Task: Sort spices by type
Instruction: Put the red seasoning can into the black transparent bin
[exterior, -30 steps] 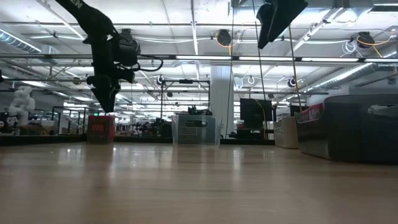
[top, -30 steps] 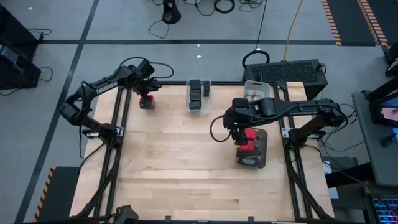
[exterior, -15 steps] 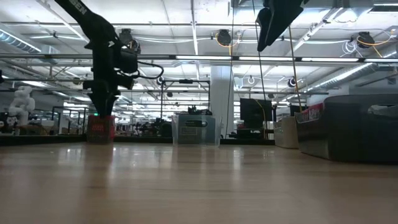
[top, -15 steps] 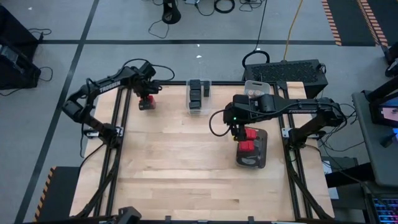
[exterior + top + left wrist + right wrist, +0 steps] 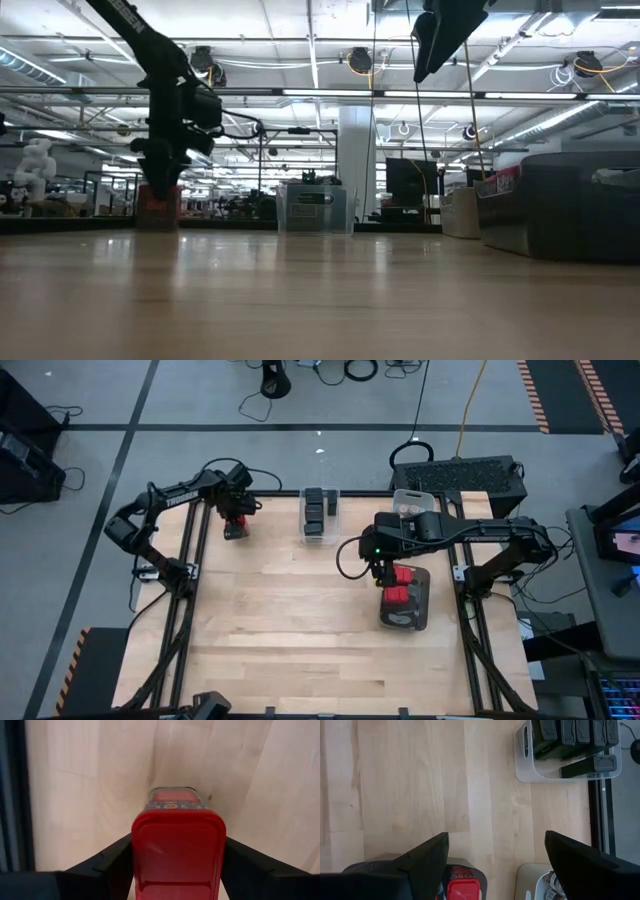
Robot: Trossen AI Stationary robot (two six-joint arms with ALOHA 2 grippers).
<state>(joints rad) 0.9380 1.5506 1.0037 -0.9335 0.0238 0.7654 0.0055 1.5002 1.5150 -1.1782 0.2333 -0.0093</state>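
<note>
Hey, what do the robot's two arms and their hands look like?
Both arms are dark, jointed segments. The left arm carries white Trossen lettering and a black cable looping off its wrist. The right arm shows a small green light. Each hand has two black, wedge-shaped fingers.

You're looking at a light wooden tabletop [image 5: 300, 620]. At its far left corner stands a red boxy tin [image 5: 178, 845]. A clear bin [image 5: 320, 515] of dark tins sits mid-far edge, a white bin [image 5: 408, 501] of round jars near the far right, and a dark bin [image 5: 405, 600] of red tins along the right side.
</note>
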